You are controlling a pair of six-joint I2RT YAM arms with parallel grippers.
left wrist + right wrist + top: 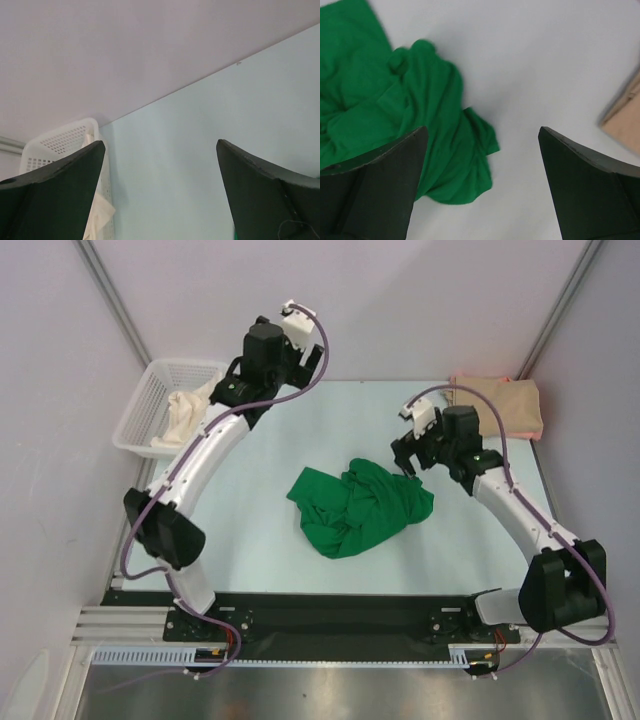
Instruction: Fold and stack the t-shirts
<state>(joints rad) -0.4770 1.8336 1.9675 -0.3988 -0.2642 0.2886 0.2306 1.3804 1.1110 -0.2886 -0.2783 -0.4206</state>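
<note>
A bright green t-shirt (358,505) lies crumpled in the middle of the table. A tan t-shirt (500,400) lies folded at the back right corner, with a thin pink edge along its far side. My right gripper (405,457) is open and empty, held well above the table near the green shirt's far right edge. In the right wrist view the green shirt (395,100) lies under the left finger, and the tan shirt (625,112) shows at the right edge. My left gripper (228,392) is open and empty, raised at the back left beside the basket.
A white mesh basket (150,390) stands at the back left with a cream cloth (188,407) in it. Both also show in the left wrist view, the basket (60,142) and the cloth (100,212). Walls enclose the table at the back and sides.
</note>
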